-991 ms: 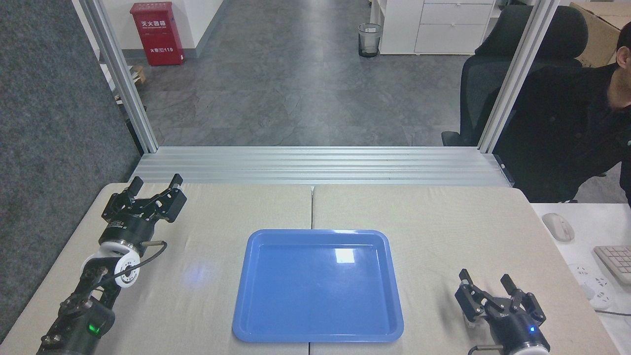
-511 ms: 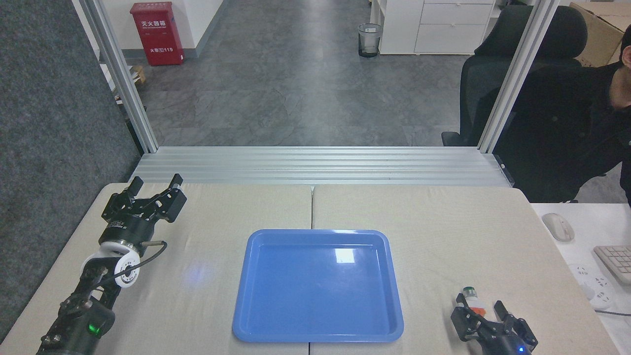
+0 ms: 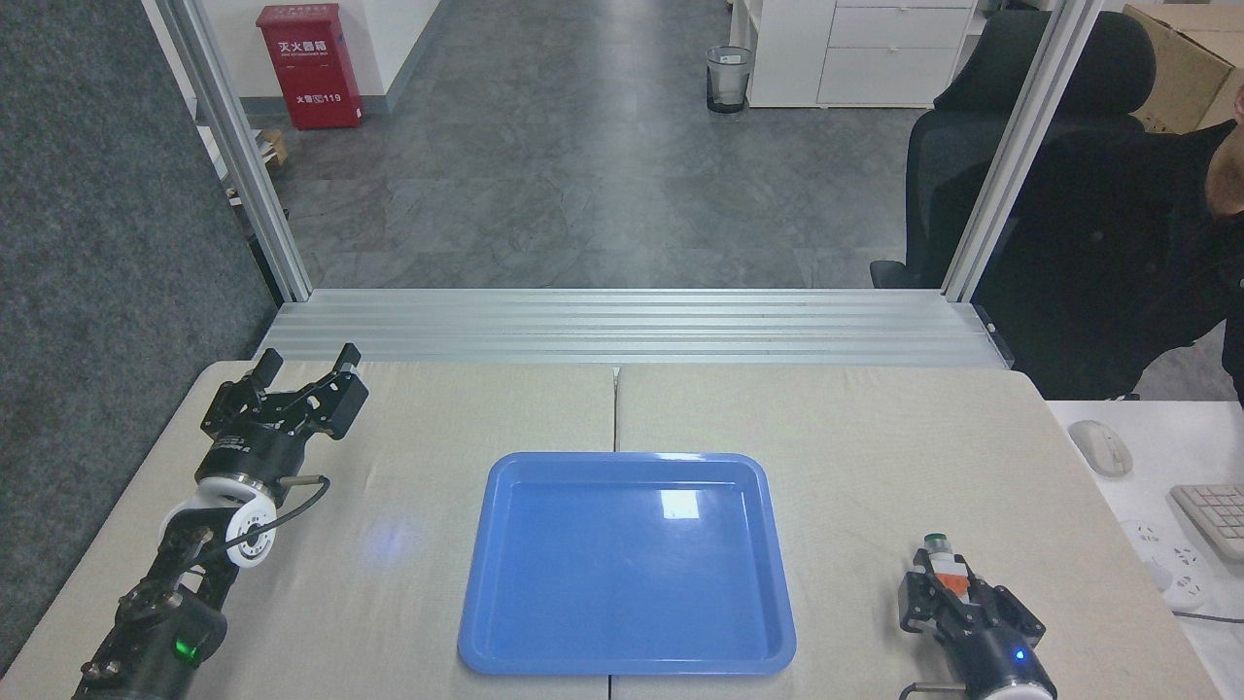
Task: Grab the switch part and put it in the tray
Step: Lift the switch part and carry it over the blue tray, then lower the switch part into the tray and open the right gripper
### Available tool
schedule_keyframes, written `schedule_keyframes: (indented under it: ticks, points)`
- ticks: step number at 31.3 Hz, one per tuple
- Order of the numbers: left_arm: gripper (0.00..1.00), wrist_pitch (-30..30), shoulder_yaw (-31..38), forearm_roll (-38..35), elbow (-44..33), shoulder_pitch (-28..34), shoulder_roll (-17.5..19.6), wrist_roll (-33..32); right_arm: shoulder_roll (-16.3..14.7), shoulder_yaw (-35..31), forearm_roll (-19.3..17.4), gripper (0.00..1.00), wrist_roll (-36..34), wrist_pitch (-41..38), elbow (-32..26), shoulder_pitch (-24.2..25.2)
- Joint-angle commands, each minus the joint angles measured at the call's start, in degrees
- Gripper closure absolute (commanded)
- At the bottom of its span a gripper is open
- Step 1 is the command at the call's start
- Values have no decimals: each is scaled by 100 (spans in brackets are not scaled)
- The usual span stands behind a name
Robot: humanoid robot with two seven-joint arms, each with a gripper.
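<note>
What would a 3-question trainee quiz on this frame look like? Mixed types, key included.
1. True or false: the tray holds the switch part.
2. Which hand grips the part: A left hand, B right hand?
3. Fill in: the part's green-topped cap points ___ from the robot.

Key: 1 false, the tray holds nothing. 2 B. 3 away.

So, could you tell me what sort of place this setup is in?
Probably an office used as a robot test space: a padded table inside an aluminium frame, an office chair, filing drawers, and a keyboard and mouse alongside.
</note>
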Motion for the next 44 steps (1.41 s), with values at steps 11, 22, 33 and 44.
schedule_keyframes:
  ticks: [11,22,33,44]
  points:
    - [0,4,0,0,0,0,0,4,257,2352,-54,100,295,391,-1207,-1511]
    - [0,4,0,0,0,0,0,4,1049,3946,562,100,339,611,-84,-1450]
    - [0,4,0,0,0,0,0,4,1066,3937,509,100,646,707,1104,-1239]
    - [0,4,0,0,0,0,0,4,1075,3674,290,16,726,707,1016,-1089]
